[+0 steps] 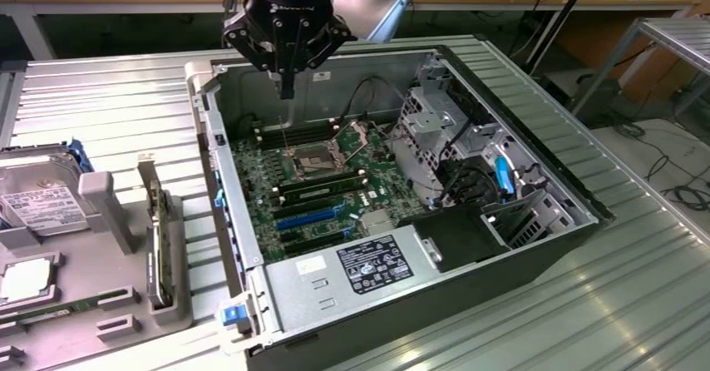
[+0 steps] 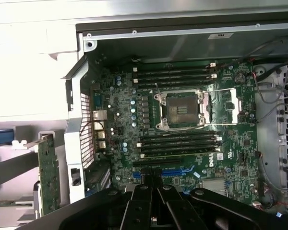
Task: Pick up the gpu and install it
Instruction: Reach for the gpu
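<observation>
Your black gripper (image 1: pixel 286 86) hangs above the open black computer case (image 1: pixel 388 333), jaws together and empty.
The gpu (image 1: pixel 159 246), a thin green card with a silver bracket, stands upright just outside the case, on the exterior view's left.

The motherboard (image 1: pixel 372 150) lies in the computer case (image 1: pixel 299 284), the gripper (image 1: pixel 286 88) above it. On the exterior view's left, beside the case, the gpu (image 1: pixel 159 246) stands upright in a holder (image 1: pixel 102 209)

Strong glare whitens the table (image 2: pixel 29 62) beside the shadowed case (image 2: pixel 182 45).
</observation>
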{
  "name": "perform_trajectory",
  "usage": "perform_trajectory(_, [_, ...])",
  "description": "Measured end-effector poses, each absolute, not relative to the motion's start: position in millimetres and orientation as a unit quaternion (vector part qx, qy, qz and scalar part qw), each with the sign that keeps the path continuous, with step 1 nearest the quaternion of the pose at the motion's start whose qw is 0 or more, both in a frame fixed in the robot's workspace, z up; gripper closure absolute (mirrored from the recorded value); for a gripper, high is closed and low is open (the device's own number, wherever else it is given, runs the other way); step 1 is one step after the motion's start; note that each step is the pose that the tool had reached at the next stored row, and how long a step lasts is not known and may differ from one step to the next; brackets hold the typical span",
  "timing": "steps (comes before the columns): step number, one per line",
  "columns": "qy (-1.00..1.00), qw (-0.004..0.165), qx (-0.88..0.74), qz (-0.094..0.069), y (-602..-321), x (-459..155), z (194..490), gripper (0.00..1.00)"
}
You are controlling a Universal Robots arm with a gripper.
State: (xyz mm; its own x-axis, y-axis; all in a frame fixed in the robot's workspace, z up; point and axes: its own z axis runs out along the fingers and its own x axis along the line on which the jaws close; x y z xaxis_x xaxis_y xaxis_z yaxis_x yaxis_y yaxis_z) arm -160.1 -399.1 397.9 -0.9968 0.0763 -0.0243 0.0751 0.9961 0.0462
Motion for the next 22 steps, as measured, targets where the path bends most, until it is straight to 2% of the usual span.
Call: perform_trajectory(22, [0.999, 0.013, 0.038, 0.023, -399.1, -187.9, 394.9, 0.89])
